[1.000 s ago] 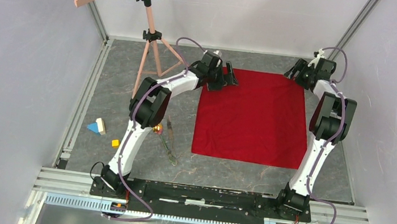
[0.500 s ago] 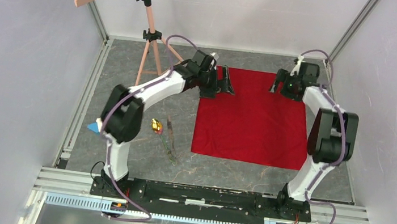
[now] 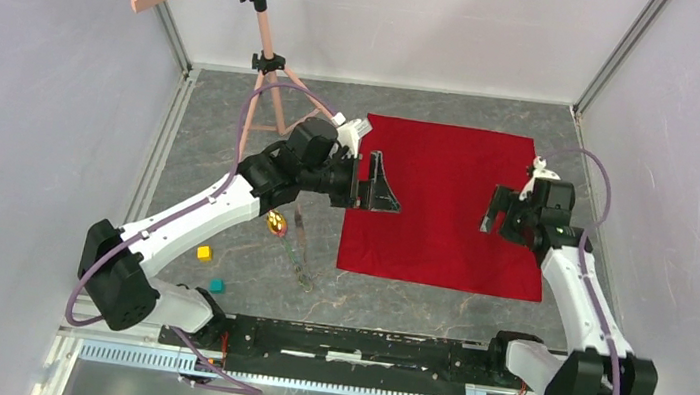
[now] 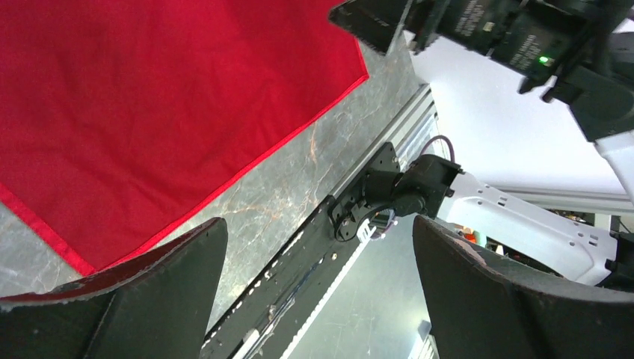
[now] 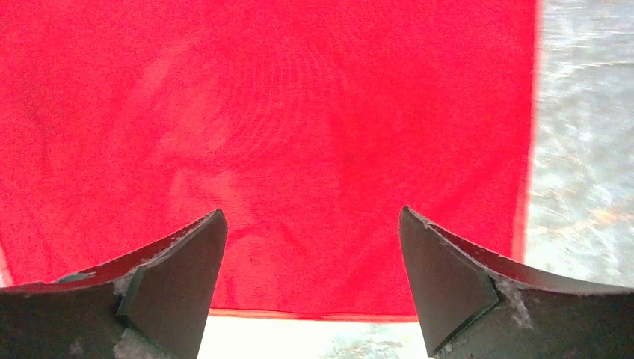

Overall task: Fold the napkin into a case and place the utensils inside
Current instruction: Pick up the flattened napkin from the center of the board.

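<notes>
The red napkin [image 3: 446, 204] lies spread flat on the grey table, unfolded. My left gripper [image 3: 380, 183] is open and empty, hovering over the napkin's left edge; in the left wrist view [image 4: 318, 284] the napkin [image 4: 149, 90] fills the upper left. My right gripper [image 3: 497, 216] is open and empty above the napkin's right part; the right wrist view [image 5: 312, 277] shows the napkin [image 5: 299, 112] right below the jaws. The utensils lie on the table left of the napkin: a gold spoon [image 3: 273, 221] and thin dark pieces [image 3: 299, 250].
A pink music stand on a tripod [image 3: 263, 66] stands at the back left. A small yellow block [image 3: 204, 252] and a teal block [image 3: 216, 285] lie near the left arm's base. White walls close in on both sides. The base rail [image 4: 359, 217] shows in the left wrist view.
Both grippers have drawn back from the napkin's far corners toward the near side, now hovering over its left edge and right part. The napkin's far edge is uncovered and lies flat.
</notes>
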Available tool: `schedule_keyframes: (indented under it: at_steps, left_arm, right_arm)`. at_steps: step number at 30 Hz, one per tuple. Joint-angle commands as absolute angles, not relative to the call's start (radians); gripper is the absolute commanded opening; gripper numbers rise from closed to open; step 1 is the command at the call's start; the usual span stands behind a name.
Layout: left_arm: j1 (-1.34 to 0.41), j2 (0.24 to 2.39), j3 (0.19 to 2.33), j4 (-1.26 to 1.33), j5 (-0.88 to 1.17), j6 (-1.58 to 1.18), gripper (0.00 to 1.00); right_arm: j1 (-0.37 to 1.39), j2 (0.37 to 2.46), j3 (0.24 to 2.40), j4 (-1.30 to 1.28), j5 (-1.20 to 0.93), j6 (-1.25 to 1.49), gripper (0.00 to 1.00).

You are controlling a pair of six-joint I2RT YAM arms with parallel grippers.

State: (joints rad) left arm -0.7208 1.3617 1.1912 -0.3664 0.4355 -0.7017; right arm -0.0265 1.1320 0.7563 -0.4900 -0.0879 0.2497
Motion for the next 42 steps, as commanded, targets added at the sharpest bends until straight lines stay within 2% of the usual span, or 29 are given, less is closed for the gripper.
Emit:
schedule_keyframes:
  at_steps: [1,4,7,10,15,23,34,42]
  left_arm:
    - [-0.727,1.288,1.153,-0.361,0.472,-0.657,1.00]
    - [-0.727,1.270,1.164,-0.408,0.469,-0.637,1.00]
    - [-0.727,1.264,1.177,-0.460,0.464,-0.615,1.00]
    - [-0.727,1.259,1.159,-0.462,0.451,-0.613,1.00]
    - [-0.727,1.319,1.157,-0.481,0.433,-0.611,1.00]
    - [-0.746,1.394,1.168,-0.519,0.349,-0.643,1.00]
    - [-0.799,1.384,1.173,-0.509,0.262,-0.685,1.00]
    - [-0.801,1.362,1.146,-0.515,0.253,-0.678,1.00]
  right_arm:
    - [-0.026,0.989,0.735,-0.591,0.162,0.318,0.98]
    - [-0.033,0.973,0.712,-0.655,0.343,0.433,0.98]
    - [-0.119,0.985,0.689,-0.723,0.389,0.502,0.98]
    - [-0.238,0.970,0.623,-0.708,0.346,0.516,0.97]
    - [-0.391,0.903,0.478,-0.585,0.195,0.530,0.82]
    - [-0.451,0.920,0.452,-0.542,0.225,0.461,0.76]
    - [-0.454,0.907,0.426,-0.490,0.188,0.464,0.60]
    - [-0.454,0.952,0.395,-0.482,0.186,0.488,0.60]
